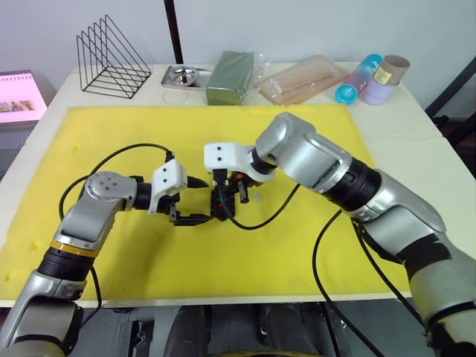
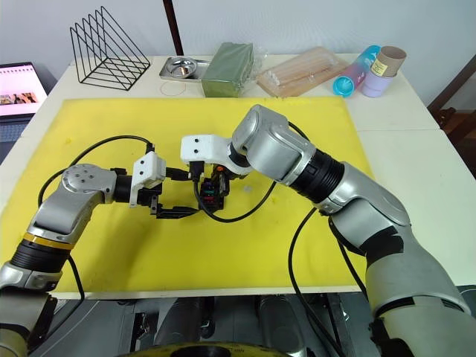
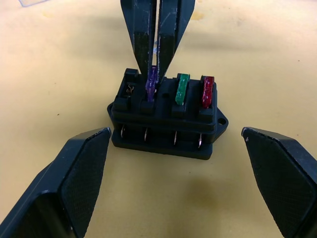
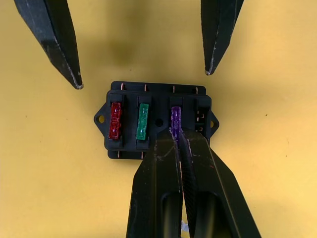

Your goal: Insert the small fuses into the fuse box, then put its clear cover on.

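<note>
Left eye view, yellow mat [image 1: 297, 149], white table [image 1: 401, 141], wire rack [image 1: 111, 59]

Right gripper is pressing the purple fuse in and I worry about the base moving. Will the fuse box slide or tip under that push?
Probably not tip: the fuse box sits low and wide on the yellow mat. It may slide a little, since it looks small and light, and the open left gripper flanks it without touching. The right gripper pinches the purple fuse from above, so the force likely goes mostly downward.
</note>
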{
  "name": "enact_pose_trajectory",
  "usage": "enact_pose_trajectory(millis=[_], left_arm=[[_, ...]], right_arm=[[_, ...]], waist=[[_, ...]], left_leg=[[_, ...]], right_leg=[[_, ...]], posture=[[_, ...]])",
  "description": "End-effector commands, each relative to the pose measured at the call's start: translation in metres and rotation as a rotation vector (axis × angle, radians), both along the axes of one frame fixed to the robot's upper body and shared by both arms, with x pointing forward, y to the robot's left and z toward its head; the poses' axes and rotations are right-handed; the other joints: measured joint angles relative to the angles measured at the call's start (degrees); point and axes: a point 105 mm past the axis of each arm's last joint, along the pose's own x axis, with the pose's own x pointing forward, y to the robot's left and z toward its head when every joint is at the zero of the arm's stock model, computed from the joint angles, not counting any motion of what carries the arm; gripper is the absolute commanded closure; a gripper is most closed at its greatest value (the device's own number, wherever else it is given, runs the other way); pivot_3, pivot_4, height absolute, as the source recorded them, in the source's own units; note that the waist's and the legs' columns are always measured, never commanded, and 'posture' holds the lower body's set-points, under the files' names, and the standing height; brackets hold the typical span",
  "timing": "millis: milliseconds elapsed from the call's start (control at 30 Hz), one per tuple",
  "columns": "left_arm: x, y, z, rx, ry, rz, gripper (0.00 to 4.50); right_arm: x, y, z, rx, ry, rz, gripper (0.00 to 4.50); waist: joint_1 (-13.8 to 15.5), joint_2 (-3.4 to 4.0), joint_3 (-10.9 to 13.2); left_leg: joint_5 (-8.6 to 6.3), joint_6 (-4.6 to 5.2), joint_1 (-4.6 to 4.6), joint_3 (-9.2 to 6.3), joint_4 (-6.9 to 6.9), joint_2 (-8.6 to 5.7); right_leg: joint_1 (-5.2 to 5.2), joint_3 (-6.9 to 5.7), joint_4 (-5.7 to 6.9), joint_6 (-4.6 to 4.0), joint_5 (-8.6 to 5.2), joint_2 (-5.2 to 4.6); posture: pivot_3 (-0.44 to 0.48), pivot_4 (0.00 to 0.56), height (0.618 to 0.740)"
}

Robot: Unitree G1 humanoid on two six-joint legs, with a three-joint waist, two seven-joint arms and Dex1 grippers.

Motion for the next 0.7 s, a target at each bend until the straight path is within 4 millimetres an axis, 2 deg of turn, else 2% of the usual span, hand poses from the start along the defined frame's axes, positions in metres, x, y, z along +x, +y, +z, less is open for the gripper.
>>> enact_pose_trajectory(millis=[33,200,433,700], left_arm=[[-0.002,-0.003,0.009,-0.015,-0.036,-0.010,0.00],[-0.002,-0.004,0.009,-0.020,-0.039,-0.007,0.00],[-0.002,-0.004,0.009,-0.019,-0.041,-0.007,0.00],[-0.001,-0.003,0.009,-0.012,-0.042,-0.010,0.00]], right_arm=[[-0.003,0.000,-0.009,-0.049,0.021,0.023,4.46],[0.000,0.002,-0.014,-0.072,0.042,0.012,4.46],[0.000,0.006,0.000,-0.043,0.034,0.022,4.46],[-0.001,0.007,0.006,-0.028,0.049,0.025,4.46]], waist=[[0.0,0.00,0.0],[0.0,0.00,0.0],[0.0,0.00,0.0],[0.0,0.00,0.0]], left_leg=[[0.00,0.00,0.00,0.00,0.00,0.00],[0.00,0.00,0.05,0.00,0.00,0.00],[0.00,0.00,0.07,0.00,0.00,0.00],[0.00,0.00,0.06,0.00,0.00,0.00]], right_leg=[[0.00,0.00,0.00,0.00,0.00,0.00],[0.04,0.00,0.00,0.00,0.00,0.00],[0.05,0.00,0.02,0.00,0.00,0.01],[0.05,0.00,0.02,0.00,0.00,0.00]], posture=[[0.000,0.150,0.740],[0.000,0.150,0.740],[0.000,0.150,0.740],[0.000,0.150,0.740]])
